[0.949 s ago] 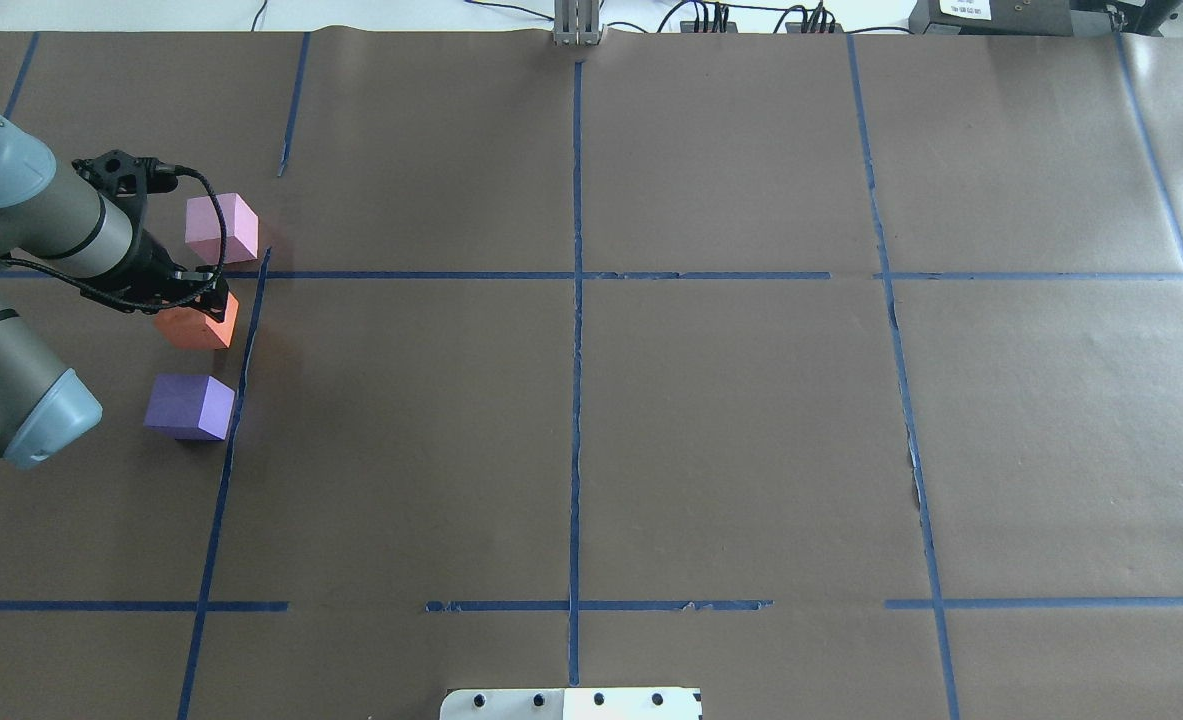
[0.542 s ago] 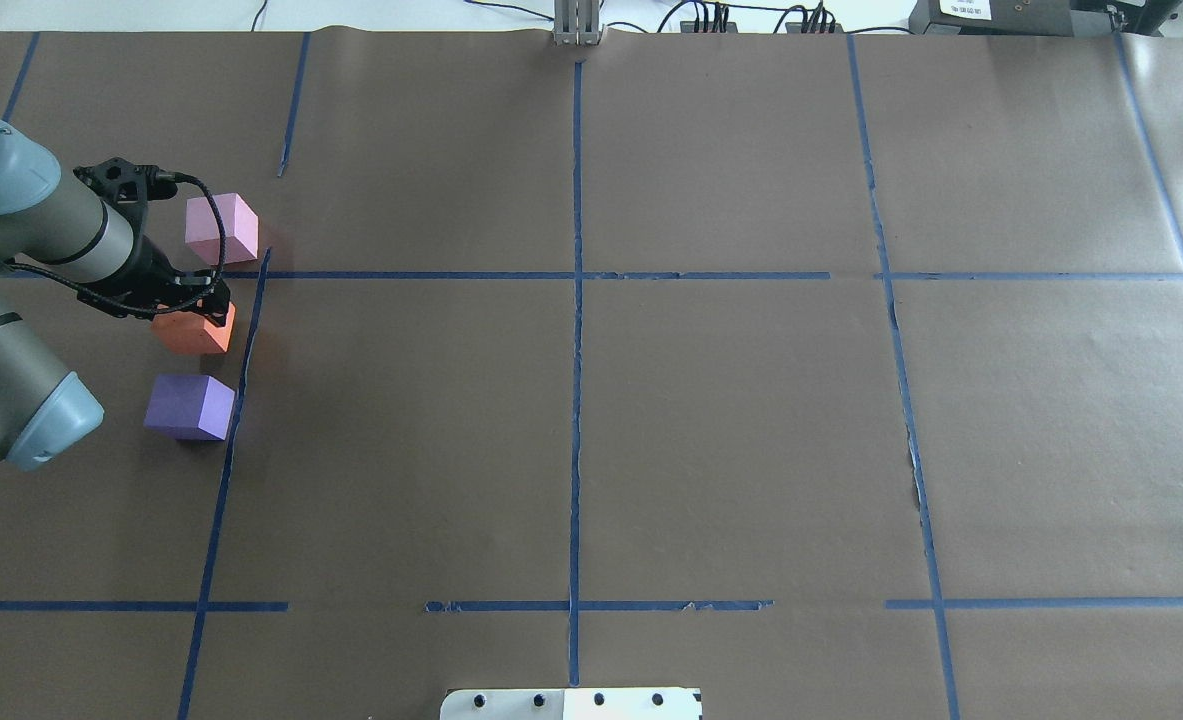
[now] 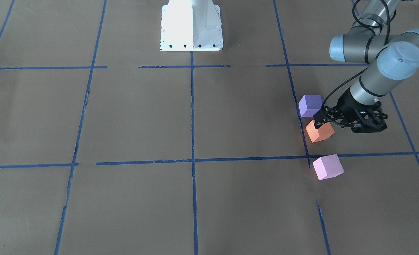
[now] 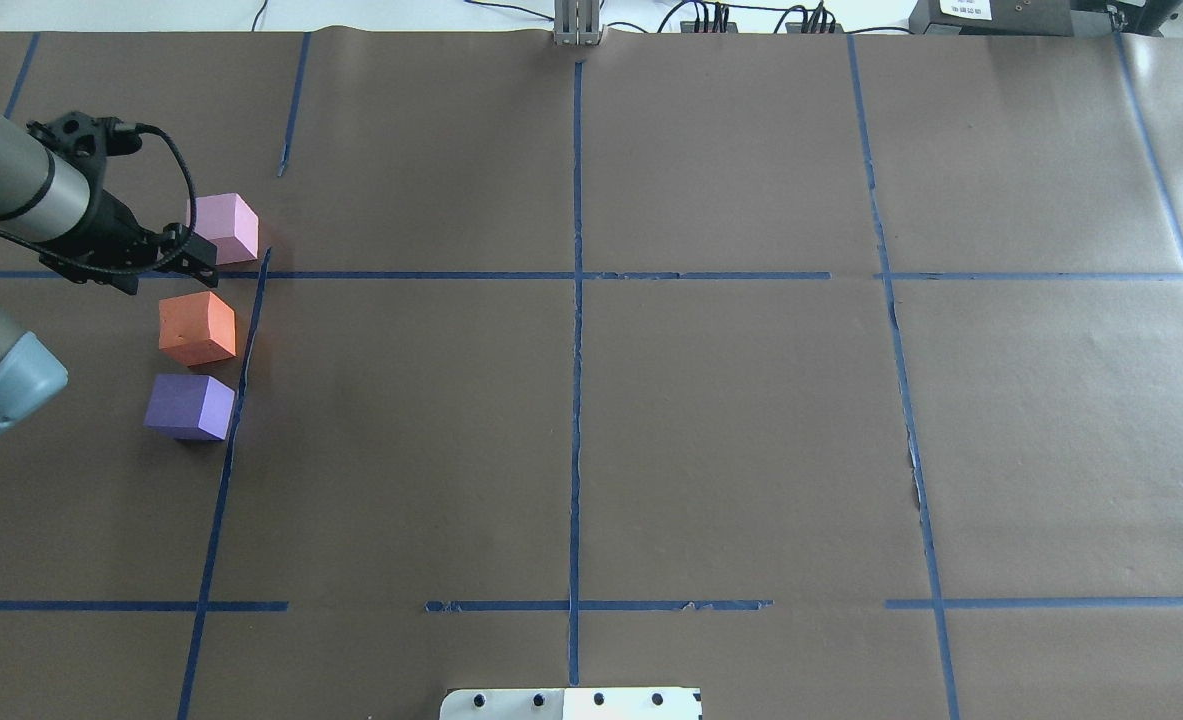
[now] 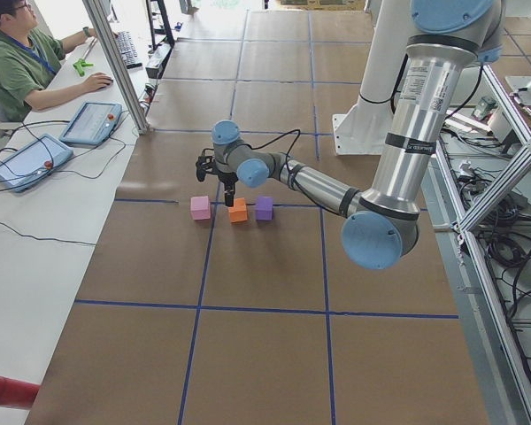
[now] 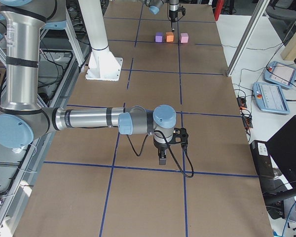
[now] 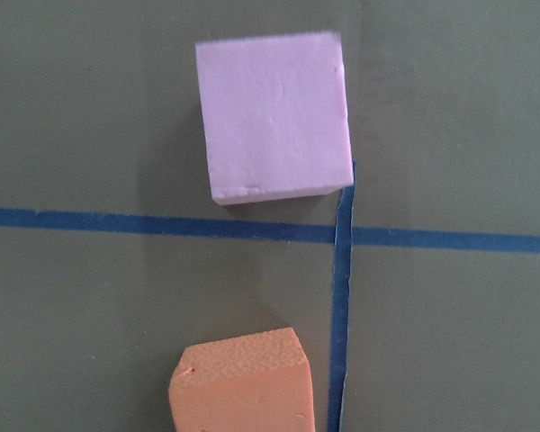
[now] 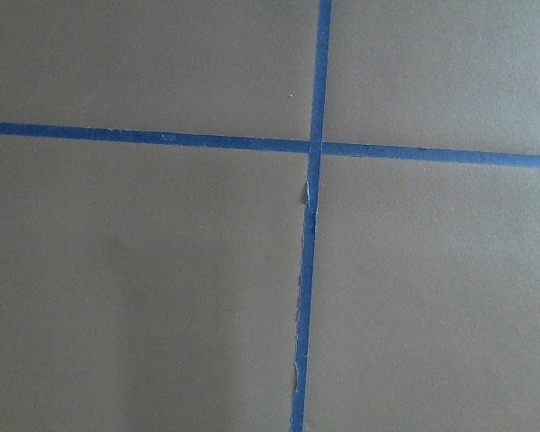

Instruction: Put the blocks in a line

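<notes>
we see three matte foam cubes of like size standing in a near-straight row at the 9 o'clock side of the brown paper worktop (image 4: 731,420), just at 9 o'clock of one of the blue tape lines (image 4: 219,500). the orange block (image 4: 197,327) is in the middle. the dark violet block (image 4: 190,406) is close at its 6 o'clock with a narrow gap, and the pale pink block (image 4: 222,228) is at its 12 o'clock with a wider gap that a cross line of tape runs through. none of them touch. in the left wrist view the pink top is smooth with a small nick on one edge, and the orange foam looks pitted. the left gripper (image 4: 199,260) hovers over that wider gap, its jaws apart and holding nothing. the right gripper (image 6: 162,159) points down at bare paper well away; we cannot tell whether its jaws are apart.
</notes>
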`<act>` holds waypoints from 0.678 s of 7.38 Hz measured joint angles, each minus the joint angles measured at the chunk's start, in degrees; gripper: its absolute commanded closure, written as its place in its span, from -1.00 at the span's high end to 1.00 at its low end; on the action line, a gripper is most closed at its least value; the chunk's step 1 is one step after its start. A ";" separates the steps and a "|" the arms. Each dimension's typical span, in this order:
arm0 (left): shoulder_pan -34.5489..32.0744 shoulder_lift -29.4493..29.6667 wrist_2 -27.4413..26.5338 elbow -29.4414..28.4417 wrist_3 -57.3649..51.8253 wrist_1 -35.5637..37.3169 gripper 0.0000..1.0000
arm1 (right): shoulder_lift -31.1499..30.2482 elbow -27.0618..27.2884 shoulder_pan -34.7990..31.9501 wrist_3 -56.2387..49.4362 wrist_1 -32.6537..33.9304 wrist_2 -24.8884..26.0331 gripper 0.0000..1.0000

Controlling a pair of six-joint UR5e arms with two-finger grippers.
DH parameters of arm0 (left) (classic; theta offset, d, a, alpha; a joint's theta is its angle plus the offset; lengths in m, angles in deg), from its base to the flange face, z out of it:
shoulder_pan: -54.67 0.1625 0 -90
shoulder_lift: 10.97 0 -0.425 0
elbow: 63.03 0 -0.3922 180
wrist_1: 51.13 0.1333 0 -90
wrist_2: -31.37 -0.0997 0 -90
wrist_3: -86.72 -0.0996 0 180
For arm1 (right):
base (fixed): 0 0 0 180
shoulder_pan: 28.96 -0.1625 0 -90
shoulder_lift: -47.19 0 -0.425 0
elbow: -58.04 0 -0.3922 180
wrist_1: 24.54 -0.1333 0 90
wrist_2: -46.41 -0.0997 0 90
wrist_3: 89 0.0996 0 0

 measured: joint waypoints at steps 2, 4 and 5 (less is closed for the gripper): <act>-9.71 -3.00 0.45 0.71 -17.59 3.76 1.00 | 0.00 0.00 0.00 0.00 0.00 0.01 1.00; -20.13 -6.60 0.46 0.24 -41.16 10.72 1.00 | 0.00 -0.01 0.00 0.00 0.00 0.01 1.00; -25.17 -8.69 0.48 -0.06 -50.85 13.29 1.00 | 0.00 -0.02 0.00 0.00 0.00 0.01 1.00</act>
